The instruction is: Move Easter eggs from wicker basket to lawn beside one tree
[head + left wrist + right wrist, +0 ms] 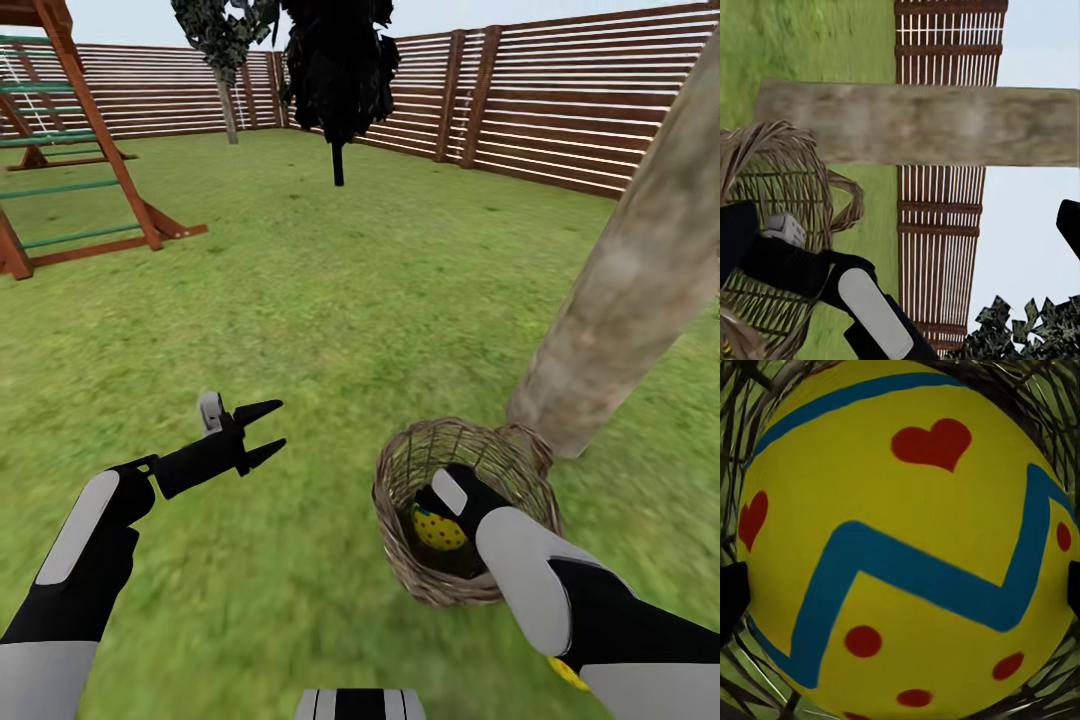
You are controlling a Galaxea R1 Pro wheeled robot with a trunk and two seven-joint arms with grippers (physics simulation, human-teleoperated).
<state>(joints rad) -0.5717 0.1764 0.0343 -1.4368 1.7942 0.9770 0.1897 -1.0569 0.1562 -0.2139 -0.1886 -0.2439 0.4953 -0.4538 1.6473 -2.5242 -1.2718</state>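
Your right gripper (440,500) is down inside the wicker basket (400,480), fingers straddling an Easter egg (907,540), though contact is hard to judge. Your left gripper (268,432) waits wide open over the lawn (330,300). The tree (620,300) stands just behind the basket, handy for placing.

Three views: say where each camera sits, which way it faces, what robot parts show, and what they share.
Head view: on the head, facing forward and down over the lawn; both arms, open left tool, right arm reaching into the wicker basket.
Left wrist view: on the left arm, facing the tree, basket and right arm.
Right wrist view: inside the basket, close on an Easter egg; dark fingertips.
Shared: basket.
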